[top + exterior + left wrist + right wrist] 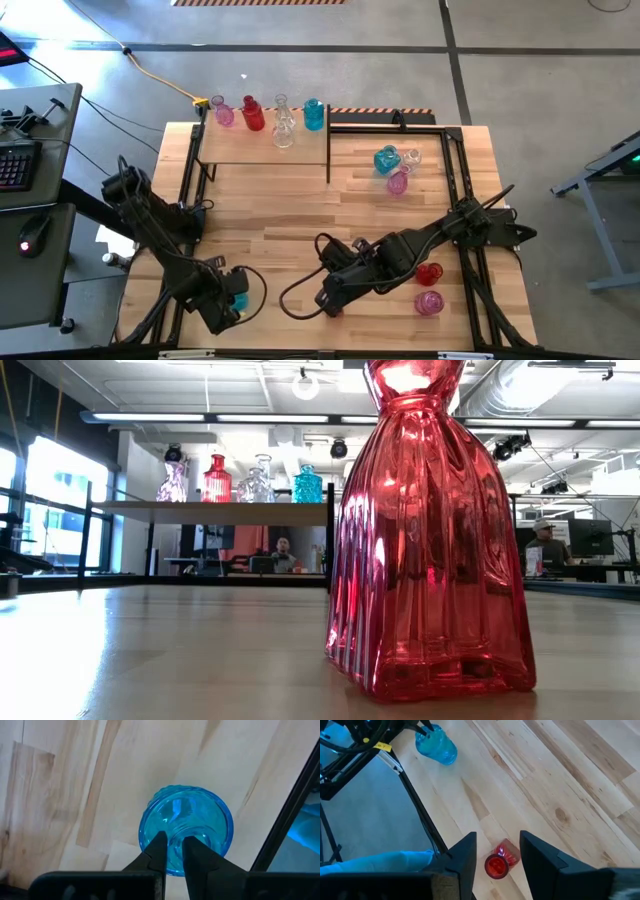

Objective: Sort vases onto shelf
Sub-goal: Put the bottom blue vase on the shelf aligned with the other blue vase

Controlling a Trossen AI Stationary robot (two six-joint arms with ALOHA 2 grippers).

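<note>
Left claw (172,852) pinched on the rim of a blue vase (186,827), upright at the desk's (280,215) near-left corner. The shelf (262,146) lies far across, already holding four vases. Right claw (497,852) spread, hovering over a red vase (498,861).

We take this for a robotics lab in an open industrial hall. From above we see a polished concrete floor (520,60) marked with dark tape lines, a yellow cable (160,78) running across it, and a desk with a keyboard (12,165) and mouse (33,232) beside the wooden table (300,205). Looking level across the table we see exposed ceiling ducts (560,390), strip lights, big windows (55,500), and people seated at monitors (585,540) behind
</note>
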